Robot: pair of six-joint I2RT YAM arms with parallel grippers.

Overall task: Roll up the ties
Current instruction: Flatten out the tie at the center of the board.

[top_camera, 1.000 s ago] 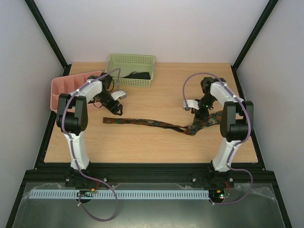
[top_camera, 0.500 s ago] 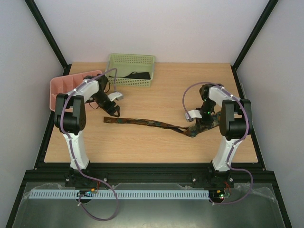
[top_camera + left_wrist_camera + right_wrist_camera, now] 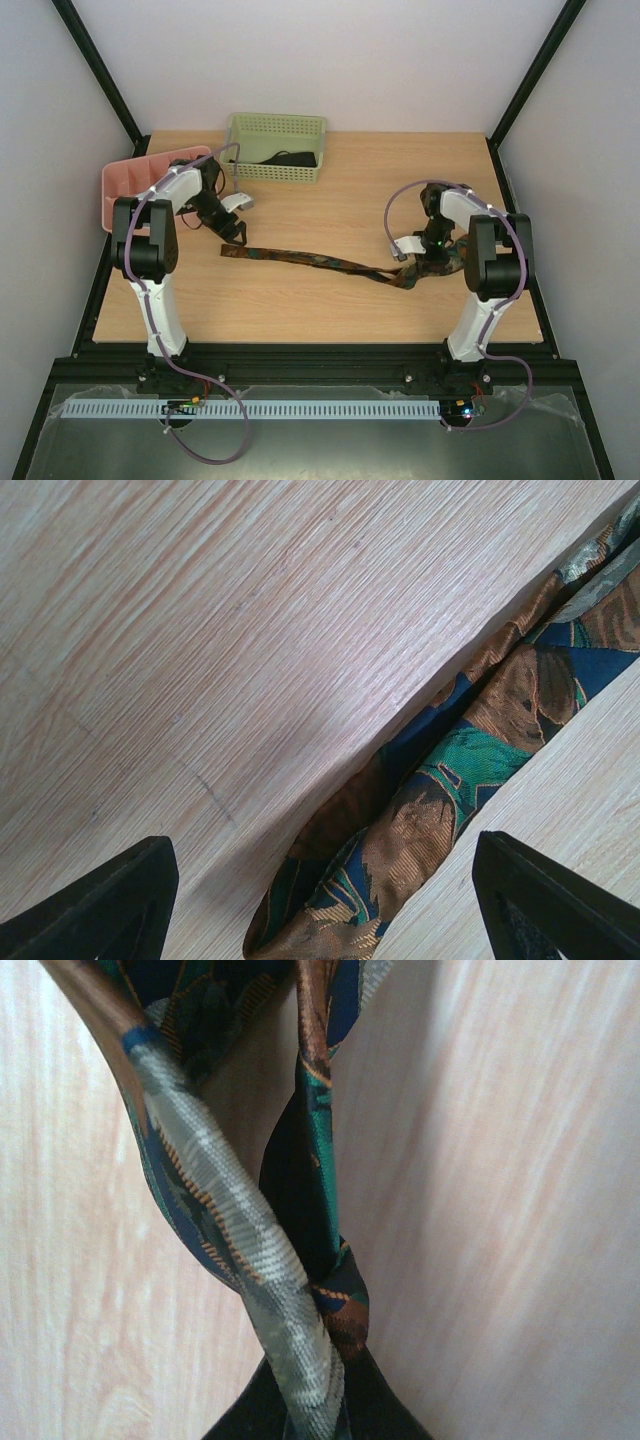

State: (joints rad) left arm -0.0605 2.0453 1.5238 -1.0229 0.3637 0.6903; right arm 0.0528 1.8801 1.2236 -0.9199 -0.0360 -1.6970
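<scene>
Right gripper (image 3: 414, 270) lower, tight on tie (image 3: 310, 258); left gripper (image 3: 325, 910) spread over tip

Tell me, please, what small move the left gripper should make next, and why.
Probably close the left gripper on the tie: its open fingers straddle the tie's narrow end on the table, while the right gripper pinches the twisted other end.
</scene>
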